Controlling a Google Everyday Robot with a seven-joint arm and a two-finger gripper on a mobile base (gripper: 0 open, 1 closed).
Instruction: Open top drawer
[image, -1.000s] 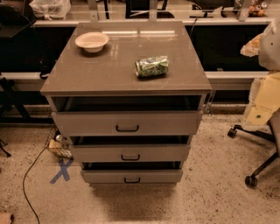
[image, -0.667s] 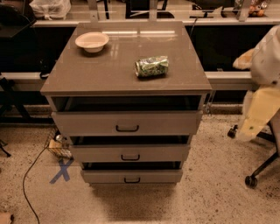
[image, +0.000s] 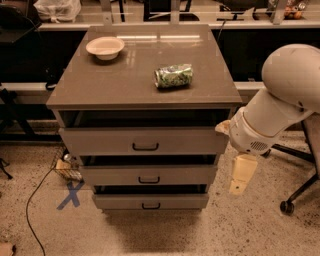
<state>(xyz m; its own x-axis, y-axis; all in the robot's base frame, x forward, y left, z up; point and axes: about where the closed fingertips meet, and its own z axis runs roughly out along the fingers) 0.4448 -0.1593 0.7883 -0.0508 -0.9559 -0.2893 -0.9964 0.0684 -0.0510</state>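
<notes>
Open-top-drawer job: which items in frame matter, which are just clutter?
Job: top drawer, its black handle, gripper hanging right of the cabinet, off the handle.
Lying about: bowl and green can on the cabinet top, middle drawer, bottom drawer, blue floor cross.

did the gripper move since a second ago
Yes: the gripper has come left and down, now hanging just right of the cabinet, lower than the top drawer.

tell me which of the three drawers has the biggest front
The top drawer, just under the tabletop: its front is wider and taller than the two below. The gripper hangs off to its lower right.
</notes>
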